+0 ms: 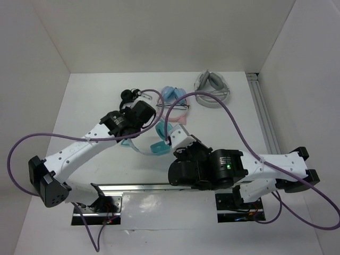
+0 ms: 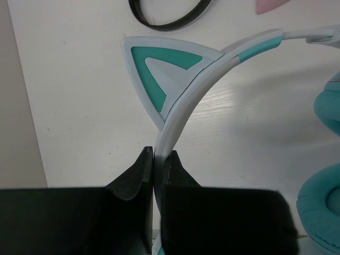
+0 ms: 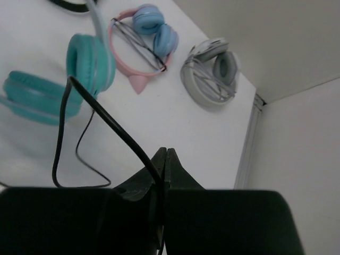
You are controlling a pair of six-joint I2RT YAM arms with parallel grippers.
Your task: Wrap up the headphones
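When you look from above, the left hand (image 1: pixel 139 114) and the right hand (image 1: pixel 171 139) both reach over the bench (image 1: pixel 95 95), and the teal headphones (image 1: pixel 158 147) hang between them.

From the left wrist, the left hand is pinched tight on the pale headband (image 2: pixel 183 111), with a cat ear (image 2: pixel 159 74) just ahead of it. I think this holds the headphones up in the air.

From the right wrist, the right hand is closed on the thin black cable (image 3: pixel 103 117), which loops ahead to the ear cups (image 3: pixel 89 61). Held so, it can be wound round. A pink pair (image 3: pixel 139 53) and a grey pair (image 3: pixel 210 71) lie farther ahead.
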